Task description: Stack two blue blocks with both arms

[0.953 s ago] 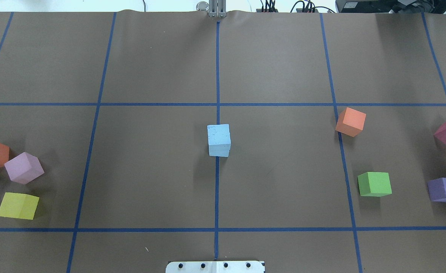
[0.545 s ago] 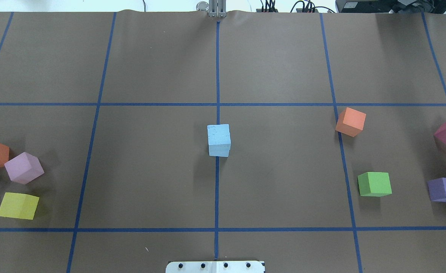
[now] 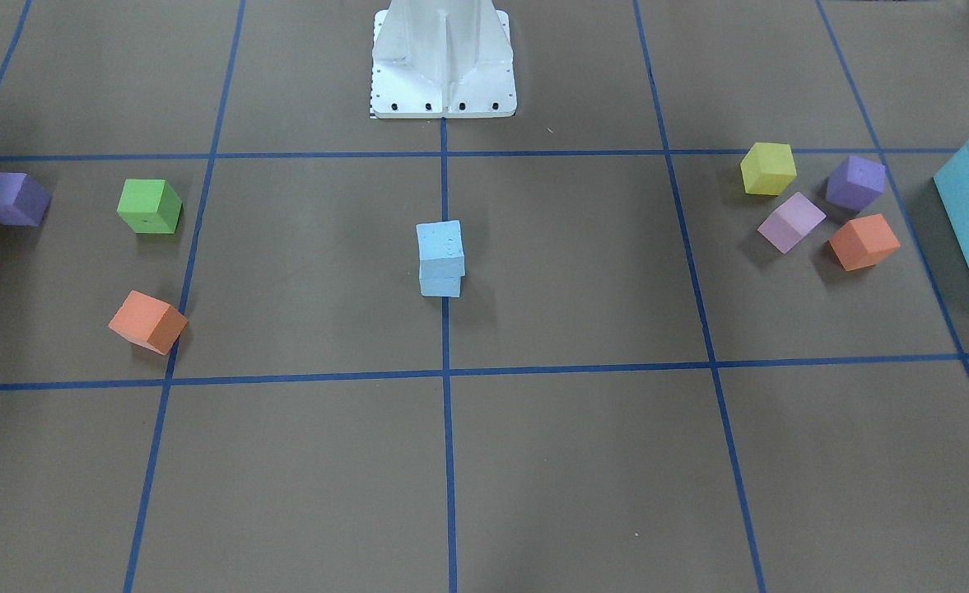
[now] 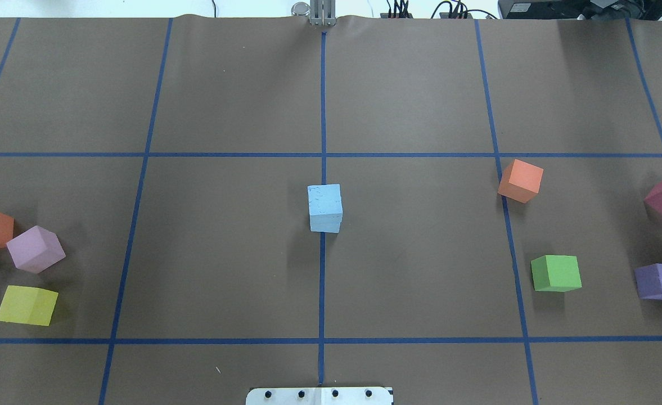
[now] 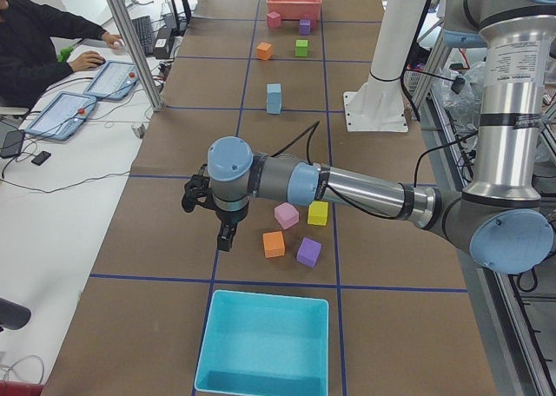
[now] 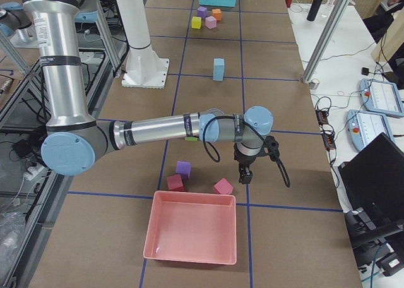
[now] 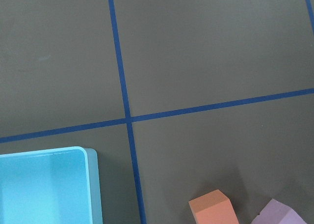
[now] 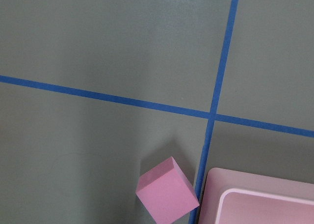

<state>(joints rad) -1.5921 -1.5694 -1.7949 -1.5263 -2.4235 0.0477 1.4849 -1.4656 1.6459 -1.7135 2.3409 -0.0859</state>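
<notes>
Blue blocks [image 4: 325, 207] are in neither hand: the left hand [image 5: 224, 238] hangs near the turquoise bin [image 5: 265, 344], the right hand [image 6: 244, 175] near the pink bin [image 6: 189, 231]. I cannot tell whether either is clenched. The blocks stand stacked at the middle of the counter [image 4: 224, 253], unmoved this past second, so the task looks finished.

Robot lab: grid-taped table [image 4: 420, 84], operator tablets [image 5: 111, 79]

upper block [image 3: 440, 243] atop lower block [image 3: 440, 287] — table [image 3: 583, 461] centre, cubes [image 3: 149, 206] flanking
</notes>
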